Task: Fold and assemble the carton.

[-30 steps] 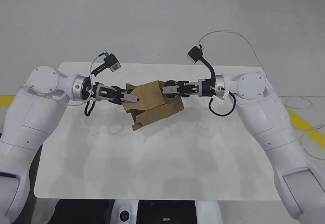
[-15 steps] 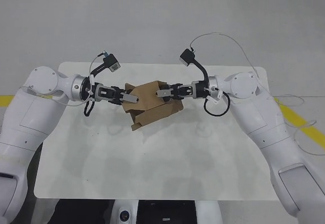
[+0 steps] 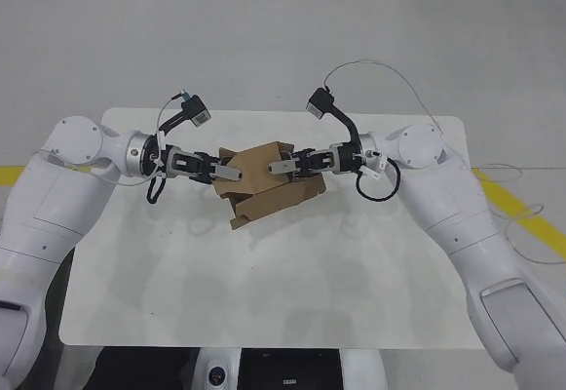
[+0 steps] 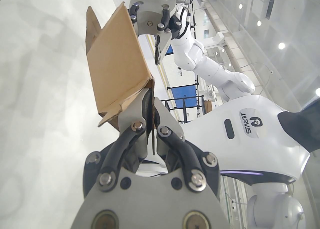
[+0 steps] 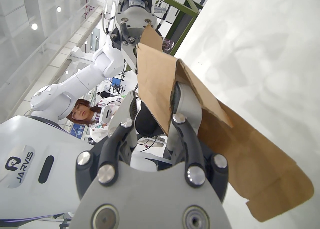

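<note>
Hanging over the far-middle part of the white table (image 3: 263, 292), the brown carton (image 3: 268, 183) sits betw. both grippers, half-opened & tilted, w/ one lower flap pointing toward the robot. L gripper (image 4: 148, 94) is closed tight on a corner edge of the carton, the cardboard pinched betw. its two fingers. R gripper (image 5: 156, 92) is at the opposite end w/ jaws parted partway. A cardboard wall runs betw. them: one finger lies inside against the panel, the other stands clear of it, so nothing is clamped. Visible carton faces are plain brown cardboard, flap edges rough w/ corrugation showing.
</note>
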